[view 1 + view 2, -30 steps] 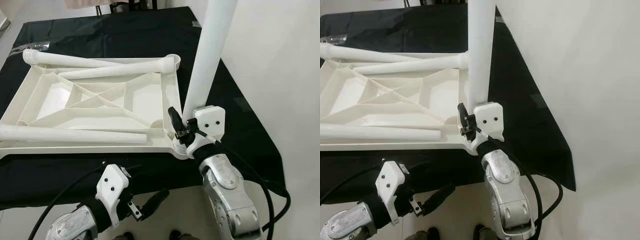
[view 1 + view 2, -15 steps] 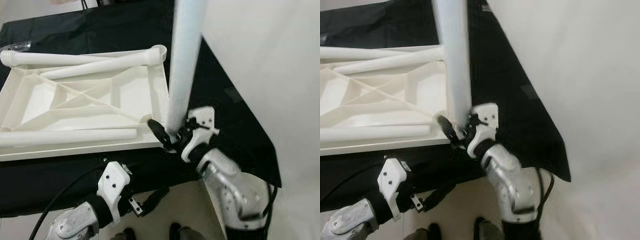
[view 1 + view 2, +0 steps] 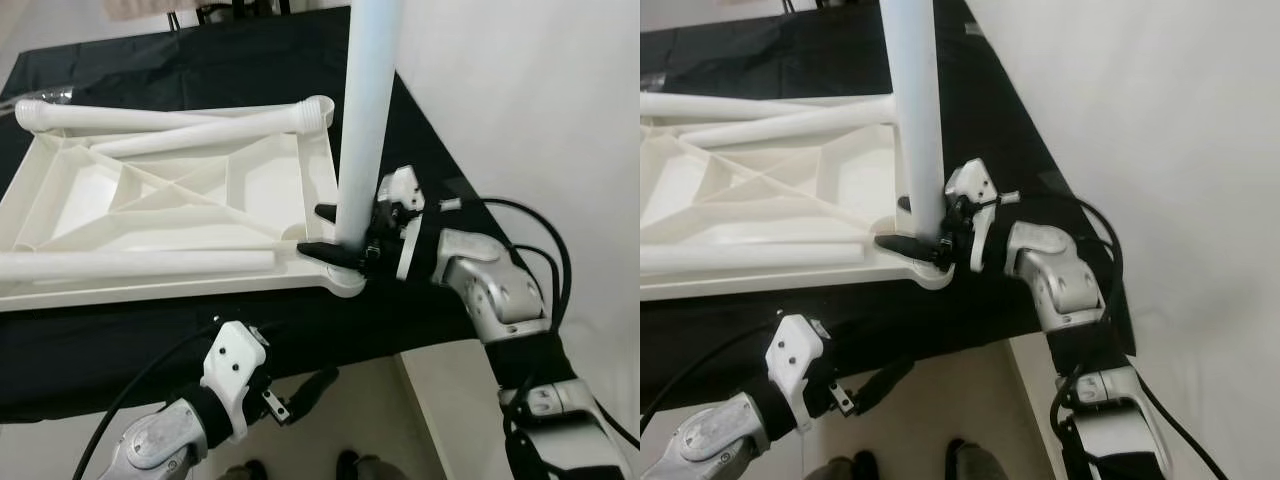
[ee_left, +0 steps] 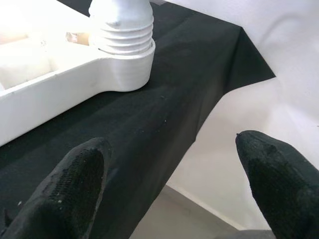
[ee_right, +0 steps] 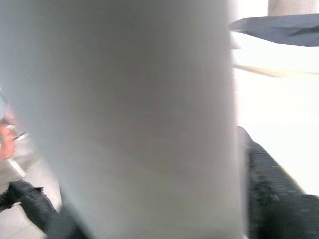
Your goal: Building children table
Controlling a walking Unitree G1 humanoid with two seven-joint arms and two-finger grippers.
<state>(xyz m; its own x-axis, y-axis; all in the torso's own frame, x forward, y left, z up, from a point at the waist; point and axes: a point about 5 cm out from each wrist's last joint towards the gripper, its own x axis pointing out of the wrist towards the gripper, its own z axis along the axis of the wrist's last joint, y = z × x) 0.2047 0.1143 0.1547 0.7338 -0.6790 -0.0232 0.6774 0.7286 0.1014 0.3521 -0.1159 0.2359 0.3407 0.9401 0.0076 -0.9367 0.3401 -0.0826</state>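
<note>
Right gripper (image 3: 333, 232) at frame centre, fingers pinching upright white leg (image 3: 365, 130) in tabletop (image 3: 180, 200) corner socket; left gripper (image 4: 174, 184) lower left, fingers spread

Both arms were silver metal with black cables looping off them. Each wrist had a white plastic block with small dark screw holes, and the fingers (image 4: 75, 184) were textured black rubber.

A black cloth (image 3: 200, 60) covers the work surface. Pale floor (image 3: 560, 120) lies beside it. Dark shoes (image 3: 345, 466) show at the bottom edge.
</note>
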